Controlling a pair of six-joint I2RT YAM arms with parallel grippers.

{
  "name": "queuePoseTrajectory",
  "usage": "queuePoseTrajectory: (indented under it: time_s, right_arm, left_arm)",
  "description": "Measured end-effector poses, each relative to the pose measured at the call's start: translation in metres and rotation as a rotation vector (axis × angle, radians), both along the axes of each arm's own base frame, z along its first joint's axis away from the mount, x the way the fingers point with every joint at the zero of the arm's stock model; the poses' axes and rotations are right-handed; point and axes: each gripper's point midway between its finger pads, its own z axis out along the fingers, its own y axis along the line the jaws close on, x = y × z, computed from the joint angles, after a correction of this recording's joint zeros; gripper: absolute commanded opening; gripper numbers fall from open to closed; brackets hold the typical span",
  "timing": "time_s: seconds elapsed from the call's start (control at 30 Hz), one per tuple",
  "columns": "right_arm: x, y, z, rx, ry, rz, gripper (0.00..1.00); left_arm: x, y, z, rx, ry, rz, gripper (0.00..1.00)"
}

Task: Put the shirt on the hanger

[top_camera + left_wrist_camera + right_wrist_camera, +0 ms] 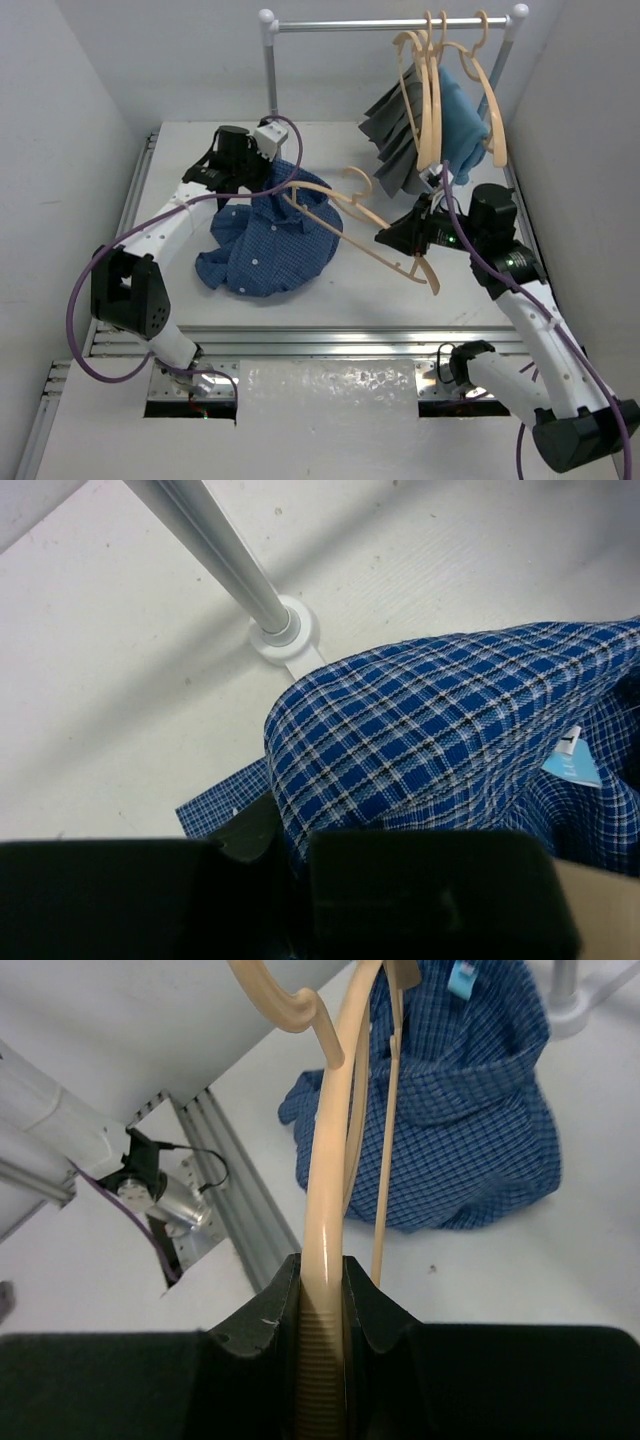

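The dark blue checked shirt (265,245) lies bunched on the table left of centre. Its upper edge is lifted by my left gripper (240,178), which is shut on the cloth. In the left wrist view the shirt (450,720) rises out of the closed left gripper (285,855). My right gripper (388,238) is shut on one arm of the tan hanger (427,275). It holds the hanger tilted above the table, with its far end reaching the shirt's raised top. In the right wrist view the hanger (328,1160) rises out of the right gripper (322,1280), with the shirt (470,1130) beyond it.
A white clothes rack (390,22) stands at the back, its left post (215,555) close to the left gripper. On it hang several more tan hangers (430,90), a grey pleated garment (392,135) and a light blue cloth (465,120). An aluminium rail (300,345) borders the near edge.
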Motion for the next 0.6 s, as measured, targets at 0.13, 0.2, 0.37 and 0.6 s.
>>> queuePoseTrajectory:
  time_s: [0.13,0.2,0.37,0.6]
  right_arm:
    - [-0.001,0.015,-0.018,-0.004,0.066,0.051,0.0]
    - [-0.003,0.026,-0.02,-0.007,0.067,0.084,0.0]
    - [0.002,0.051,-0.034,-0.054,0.076,0.098,0.0]
    - [0.027,0.053,-0.028,-0.114,0.018,0.0,0.0]
  left_arm:
    - [0.002,0.001,0.004,0.001,-0.008,0.007,0.0]
    - [0.001,0.001,0.003,0.002,-0.005,0.007,0.0]
    - [-0.001,0.001,0.004,0.004,0.0,0.004,0.0]
    - [-0.013,0.01,0.021,0.031,-0.046,0.001,0.0]
